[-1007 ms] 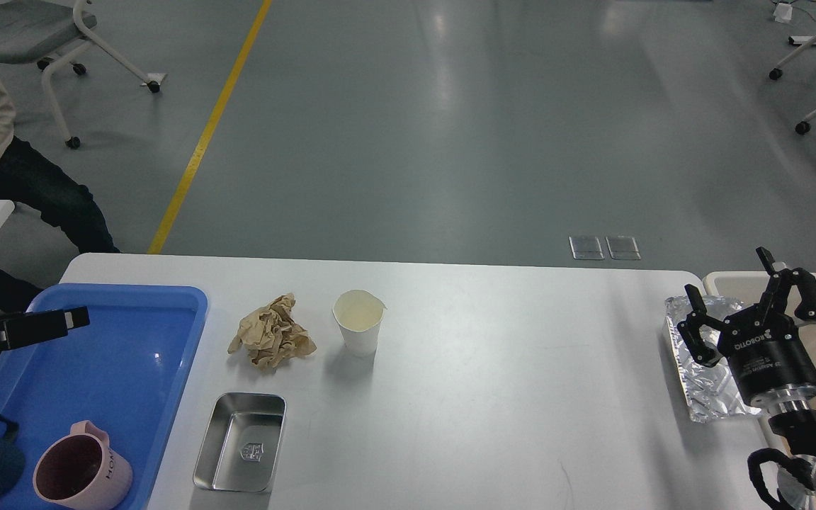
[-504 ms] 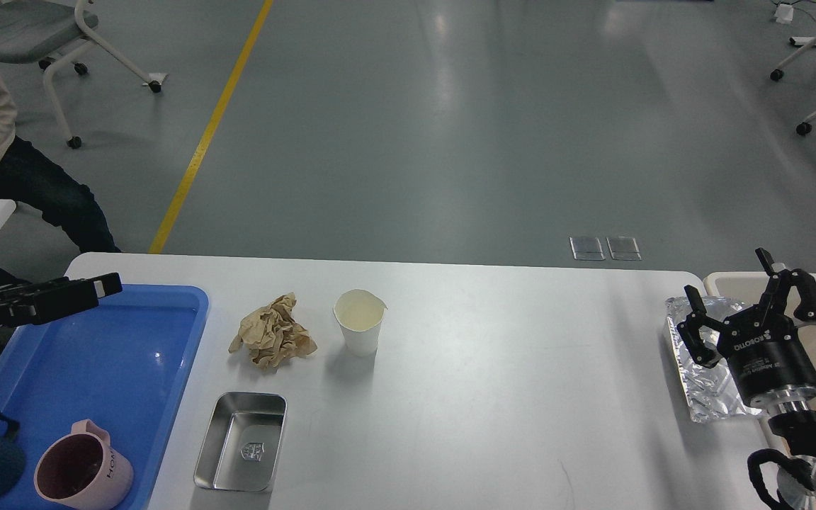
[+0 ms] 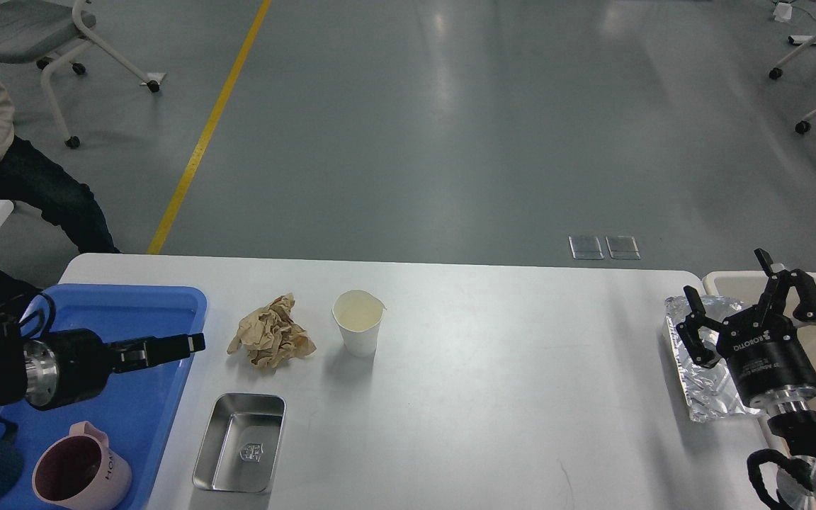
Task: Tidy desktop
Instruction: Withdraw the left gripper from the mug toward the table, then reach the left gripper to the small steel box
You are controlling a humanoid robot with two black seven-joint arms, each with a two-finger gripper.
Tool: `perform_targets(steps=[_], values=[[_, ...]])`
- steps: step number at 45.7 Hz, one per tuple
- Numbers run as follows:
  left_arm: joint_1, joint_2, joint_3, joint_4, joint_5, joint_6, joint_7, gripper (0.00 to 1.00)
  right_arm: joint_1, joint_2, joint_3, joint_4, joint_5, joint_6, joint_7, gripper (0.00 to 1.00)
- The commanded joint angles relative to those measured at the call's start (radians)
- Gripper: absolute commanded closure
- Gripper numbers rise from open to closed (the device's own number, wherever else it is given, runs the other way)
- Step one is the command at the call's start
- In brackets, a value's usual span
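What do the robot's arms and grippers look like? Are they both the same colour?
Both are mostly black. The right gripper has chunky black jointed fingers on a round black body with white writing, then a shiny silver ring below it and a black looped cable near the bottom. The left gripper has slim black fingers with a pale patch near the tip, behind them a black barrel, a silver ring and black cables.

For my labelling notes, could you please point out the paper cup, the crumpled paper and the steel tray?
paper cup (image 3: 360,333), head view, outer wall.
crumpled paper (image 3: 271,342), head view, middle of wad.
steel tray (image 3: 241,444), head view, inner floor.
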Motion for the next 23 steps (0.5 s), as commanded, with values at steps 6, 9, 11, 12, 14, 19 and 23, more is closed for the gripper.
perform_targets(steps=[6, 9, 11, 12, 14, 19, 23], values=[[-0.015, -0.118, 0.139, 0.051, 0.039, -0.007, 0.003, 0.14, -0.007, 0.0, 0.003, -0.001, 0.0, 0.0, 0.002, 0.0], [-0.011, -0.145, 0.149, 0.076, 0.052, -0.006, 0.006, 0.14, -0.008, 0.0, 0.003, 0.0, 0.0, 0.0, 0.002, 0.0], [-0.009, -0.155, 0.156, 0.093, 0.057, -0.007, 0.006, 0.14, -0.007, 0.0, 0.005, -0.001, 0.0, 0.0, 0.002, 0.0], [-0.008, -0.158, 0.16, 0.1, 0.057, -0.007, 0.006, 0.14, -0.007, 0.0, 0.005, -0.001, 0.0, 0.0, 0.002, 0.0], [-0.009, -0.162, 0.175, 0.114, 0.057, -0.006, 0.008, 0.14, -0.007, -0.002, 0.005, -0.001, 0.0, 0.0, 0.002, 0.0], [-0.015, -0.164, 0.194, 0.133, 0.057, -0.006, 0.02, 0.14, -0.004, 0.0, 0.005, -0.015, 0.0, 0.0, 0.002, 0.0], [-0.023, -0.168, 0.196, 0.14, 0.057, -0.006, 0.026, 0.16, -0.003, 0.0, 0.005, -0.021, 0.0, 0.0, 0.002, 0.0]])
